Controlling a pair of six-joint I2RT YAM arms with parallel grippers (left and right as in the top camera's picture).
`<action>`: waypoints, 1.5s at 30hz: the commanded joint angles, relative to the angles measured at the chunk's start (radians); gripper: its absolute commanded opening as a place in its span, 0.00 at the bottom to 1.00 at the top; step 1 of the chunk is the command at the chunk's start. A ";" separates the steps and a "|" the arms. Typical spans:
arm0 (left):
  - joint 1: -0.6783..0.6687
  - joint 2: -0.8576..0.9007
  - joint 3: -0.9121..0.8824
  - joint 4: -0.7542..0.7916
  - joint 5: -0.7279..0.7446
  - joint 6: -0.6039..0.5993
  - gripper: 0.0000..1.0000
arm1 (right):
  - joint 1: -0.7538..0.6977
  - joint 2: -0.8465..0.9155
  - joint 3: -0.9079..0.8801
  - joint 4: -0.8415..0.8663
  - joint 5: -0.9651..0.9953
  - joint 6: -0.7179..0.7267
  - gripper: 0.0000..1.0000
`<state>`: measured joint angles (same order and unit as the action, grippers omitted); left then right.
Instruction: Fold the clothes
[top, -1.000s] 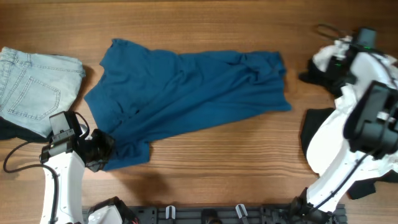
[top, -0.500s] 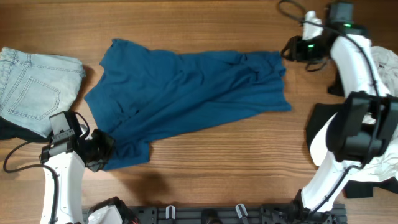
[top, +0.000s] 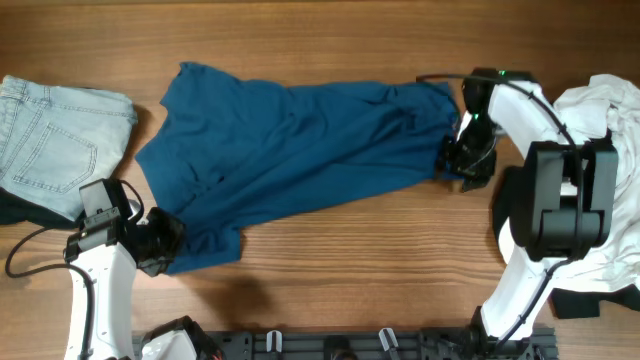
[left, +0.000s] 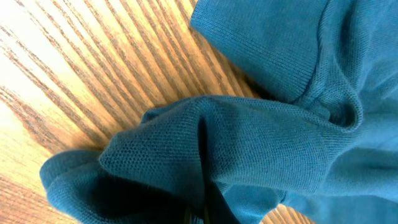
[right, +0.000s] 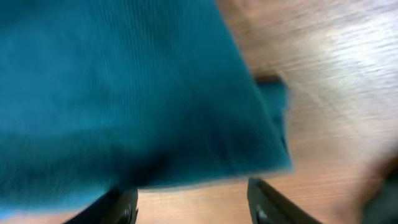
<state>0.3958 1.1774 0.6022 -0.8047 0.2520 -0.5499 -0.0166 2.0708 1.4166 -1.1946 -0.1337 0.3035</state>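
Blue shirt (top: 300, 160): spread on counter (top: 350, 260) | left pincer (top: 160, 243): closed, pinching shirt's lower-left corner | right pincer (top: 462, 162): jaws apart at shirt's right hem, gripping nothing | jeans (top: 50, 140): left of shirt | white cloth (top: 600, 110): right of shirt

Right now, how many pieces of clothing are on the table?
3 for sure: a blue shirt in the middle, jeans at the left edge, a white garment at the right edge. Dark cloth shows below the white garment and under the jeans, so more may be hidden.
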 joint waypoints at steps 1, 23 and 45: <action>0.007 0.003 0.008 0.005 0.009 0.023 0.04 | 0.000 -0.047 -0.078 0.159 -0.055 0.068 0.57; 0.007 0.003 0.008 0.008 0.009 0.023 0.04 | -0.001 -0.188 -0.089 0.303 -0.009 0.011 0.27; 0.007 0.003 0.008 0.008 0.009 0.023 0.04 | 0.010 -0.229 -0.325 0.630 -0.072 0.090 0.34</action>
<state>0.3958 1.1782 0.6022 -0.7998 0.2523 -0.5503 -0.0158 1.8473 1.0996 -0.5777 -0.1944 0.3820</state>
